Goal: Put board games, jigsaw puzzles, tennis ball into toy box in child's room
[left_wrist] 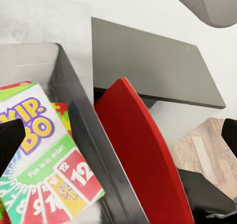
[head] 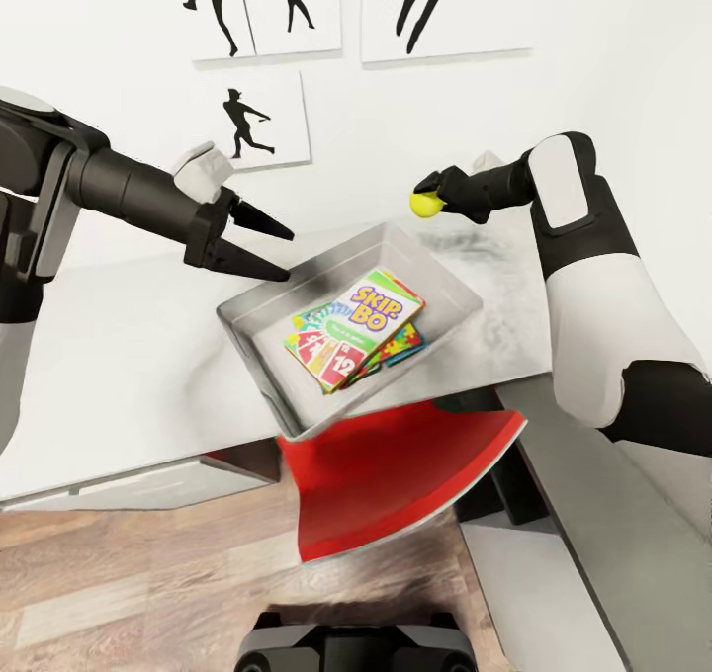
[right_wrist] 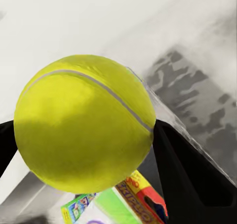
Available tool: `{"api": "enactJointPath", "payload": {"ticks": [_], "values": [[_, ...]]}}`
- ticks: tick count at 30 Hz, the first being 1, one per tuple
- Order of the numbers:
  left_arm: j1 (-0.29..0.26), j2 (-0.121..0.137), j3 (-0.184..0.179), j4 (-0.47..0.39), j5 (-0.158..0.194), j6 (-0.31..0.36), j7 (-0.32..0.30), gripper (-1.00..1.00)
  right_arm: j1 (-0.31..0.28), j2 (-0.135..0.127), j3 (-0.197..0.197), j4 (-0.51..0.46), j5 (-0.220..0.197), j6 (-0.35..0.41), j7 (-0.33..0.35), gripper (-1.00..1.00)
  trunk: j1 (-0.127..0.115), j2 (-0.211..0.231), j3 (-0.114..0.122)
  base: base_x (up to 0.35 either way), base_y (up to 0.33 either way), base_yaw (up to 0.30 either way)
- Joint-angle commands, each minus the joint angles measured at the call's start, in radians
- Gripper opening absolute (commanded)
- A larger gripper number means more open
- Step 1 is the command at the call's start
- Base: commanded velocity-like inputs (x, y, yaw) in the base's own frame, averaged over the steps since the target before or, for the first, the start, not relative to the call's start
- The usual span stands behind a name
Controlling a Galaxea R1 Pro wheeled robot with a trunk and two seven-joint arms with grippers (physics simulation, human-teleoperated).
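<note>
The grey toy box [head: 450, 287] sits on the pale table [head: 119, 356], at its front edge. Inside it the Skip-Bo board game [head: 358, 328] lies on top of other flat boxes; a jigsaw puzzle [head: 403, 344] peeks out beneath. My right gripper [head: 427, 198] holds the yellow tennis ball [head: 426, 204] in the air just above the box's far corner; in the right wrist view the tennis ball [right_wrist: 86, 123] sits between the dark fingers [right_wrist: 190, 177]. The left gripper [head: 284, 253] hovers open over the box's left rim. The Skip-Bo box [left_wrist: 42, 160] and the box wall [left_wrist: 94, 140] appear in the left wrist view.
A red chair [head: 396, 474] is tucked under the table below the toy box. A lower dark grey desk section [head: 593, 514] runs along the right. Black silhouette pictures [head: 252, 109] hang on the white wall. Wooden floor [head: 129, 593] lies in front.
</note>
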Motion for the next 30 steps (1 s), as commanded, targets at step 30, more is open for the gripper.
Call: {"api": "enactJointPath", "payload": {"ticks": [30], "values": [[0.031,0.163,0.053,0.028,0.003,0.011,-0.001,1.0,-0.002,0.14,0.079,0.227,0.009,-0.055,-0.027,-1.0,0.0,-0.002,0.047,-0.068,0.0,0.0]]}}
